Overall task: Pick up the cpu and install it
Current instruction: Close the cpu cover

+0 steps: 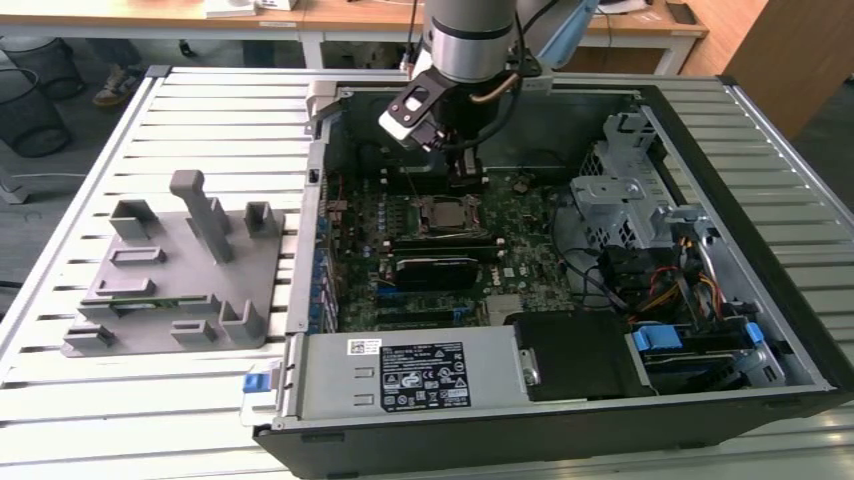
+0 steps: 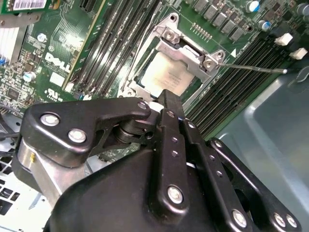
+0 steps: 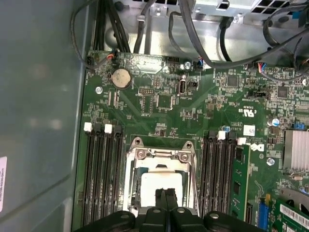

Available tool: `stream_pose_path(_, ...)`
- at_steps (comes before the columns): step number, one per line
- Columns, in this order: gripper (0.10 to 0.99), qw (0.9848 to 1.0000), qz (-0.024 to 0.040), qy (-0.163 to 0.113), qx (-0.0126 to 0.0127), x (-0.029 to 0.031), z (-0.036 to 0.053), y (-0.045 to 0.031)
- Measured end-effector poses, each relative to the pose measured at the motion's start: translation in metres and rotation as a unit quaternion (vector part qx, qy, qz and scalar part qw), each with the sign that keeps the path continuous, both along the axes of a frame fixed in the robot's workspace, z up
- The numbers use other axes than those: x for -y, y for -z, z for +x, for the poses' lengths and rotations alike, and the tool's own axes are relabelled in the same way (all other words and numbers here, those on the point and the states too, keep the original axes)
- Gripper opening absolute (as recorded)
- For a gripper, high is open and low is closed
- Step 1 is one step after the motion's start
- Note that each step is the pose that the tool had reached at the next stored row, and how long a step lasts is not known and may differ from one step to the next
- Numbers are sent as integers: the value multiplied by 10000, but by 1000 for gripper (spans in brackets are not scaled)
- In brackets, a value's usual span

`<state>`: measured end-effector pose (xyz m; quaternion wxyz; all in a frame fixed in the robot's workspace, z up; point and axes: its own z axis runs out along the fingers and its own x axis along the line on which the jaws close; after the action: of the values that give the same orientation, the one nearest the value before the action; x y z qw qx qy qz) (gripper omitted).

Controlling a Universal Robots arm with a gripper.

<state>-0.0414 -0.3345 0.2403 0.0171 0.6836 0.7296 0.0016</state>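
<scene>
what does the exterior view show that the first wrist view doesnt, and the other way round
Exterior view: the whole open computer case on a slatted table, the grey fixture beside it, the power supply, and the arm reaching in.

First wrist view: close board detail, with the coin cell battery, the memory slots on either side of the socket, and the gripper, fingers shut, just in front of the cpu.

Both: the cpu lying in its socket on the green motherboard.

A printed sticker [image 1: 424, 378] covers the power supply [image 1: 334, 385]; white logo lettering [image 2: 58, 60] marks the green circuit board [image 2: 36, 72] in the second wrist view.
</scene>
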Motion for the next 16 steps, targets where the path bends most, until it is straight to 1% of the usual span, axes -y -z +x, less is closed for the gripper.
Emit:
stream_pose_path(11,106,10000,0,0,0,0,-114,12)
stream_pose_path(16,106,10000,0,0,0,0,-135,14)
